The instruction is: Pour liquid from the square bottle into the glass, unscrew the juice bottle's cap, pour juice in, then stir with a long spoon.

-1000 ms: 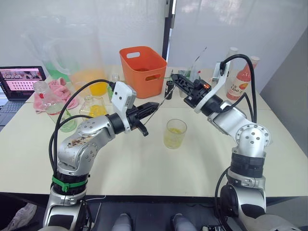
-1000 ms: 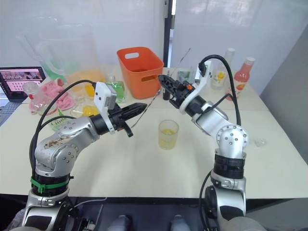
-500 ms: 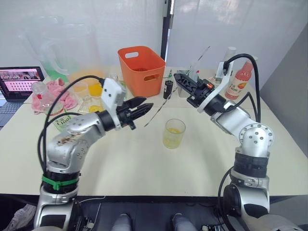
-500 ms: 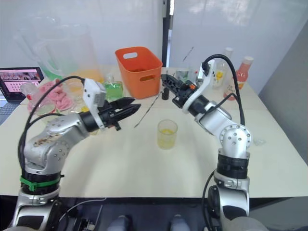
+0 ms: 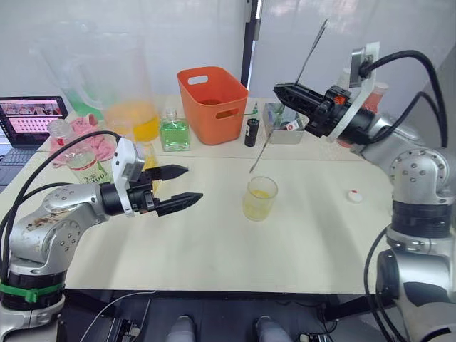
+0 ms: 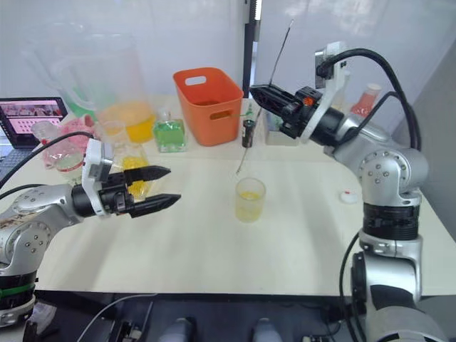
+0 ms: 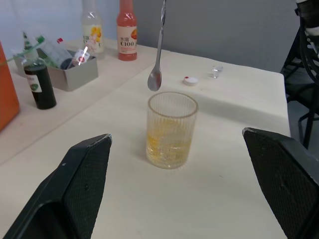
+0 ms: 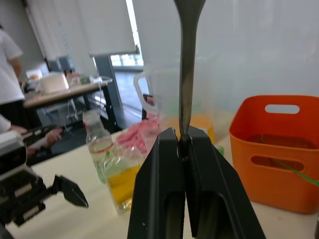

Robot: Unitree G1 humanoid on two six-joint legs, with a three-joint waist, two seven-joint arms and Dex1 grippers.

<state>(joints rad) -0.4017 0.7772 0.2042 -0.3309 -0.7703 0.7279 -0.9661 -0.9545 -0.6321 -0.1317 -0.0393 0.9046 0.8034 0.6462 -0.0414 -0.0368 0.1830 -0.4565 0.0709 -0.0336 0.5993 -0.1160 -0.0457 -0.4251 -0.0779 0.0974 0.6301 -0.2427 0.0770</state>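
The glass [image 5: 258, 199] stands mid-table with a little yellow liquid in it. My right gripper [image 5: 283, 92] is raised behind it, shut on the stem of the long spoon [image 5: 288, 96]. The spoon slants down, and its bowl [image 7: 154, 80] hangs just above and behind the glass rim. My left gripper [image 5: 194, 183] hovers left of the glass, open and holding nothing. The white cap [image 5: 354, 194] lies on the table to the right of the glass. The juice bottle [image 5: 84, 164] stands far left. Beside it, behind my left gripper, is the square bottle [image 6: 131, 168] with yellow liquid.
An orange basket [image 5: 214, 100] stands behind the glass, with a green-liquid bottle [image 5: 173, 132] and large clear pitchers [image 5: 132, 107] to its left. A grey tray [image 5: 285, 129], a small dark bottle [image 5: 251, 132] and a pink-red bottle [image 6: 363, 104] stand at the back right. A laptop [image 5: 28, 117] is far left.
My left gripper opened, let go of the spoon and drew back to the left. My right gripper lifted the spoon, bringing its bowl over the glass.
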